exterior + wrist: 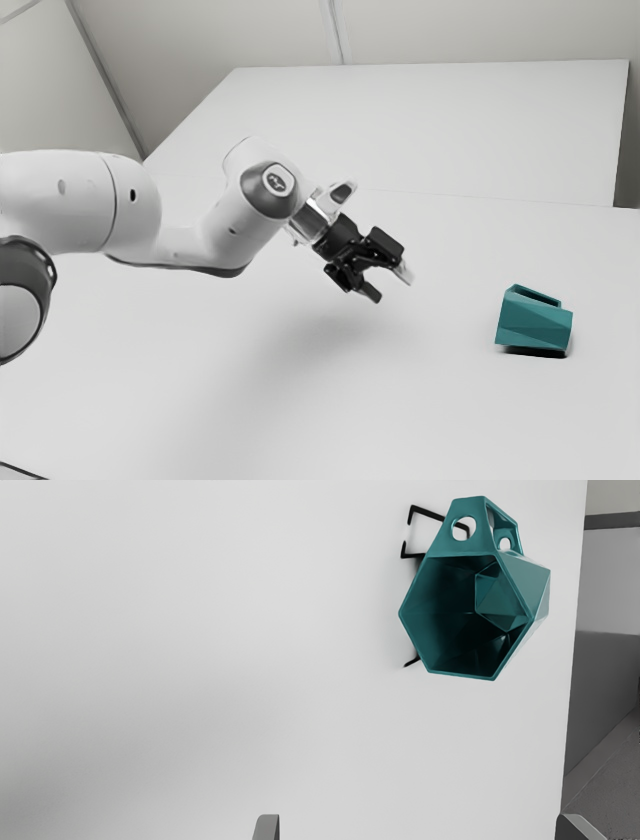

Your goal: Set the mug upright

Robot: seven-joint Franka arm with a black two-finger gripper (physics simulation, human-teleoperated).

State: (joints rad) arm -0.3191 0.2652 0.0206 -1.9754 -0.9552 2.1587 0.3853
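Note:
The teal faceted mug (535, 325) lies on its side on the white table, toward the exterior view's right. My gripper (391, 284) is held above the table on the mug's left in that view, tilted downward, a wide gap from it. In the wrist view the mug (530, 585) turns its hollow mouth toward the camera, and its handle with round holes sticks out from one side. The fingertips of my gripper (421, 826) stand far apart with nothing between them, well short of the mug.
The white table (430, 390) extends around the mug. In the wrist view an edge of the table (570, 705) runs close past the mug's base side, with a grey wall and floor beyond. Dark angular shadow lines lie beside the mug.

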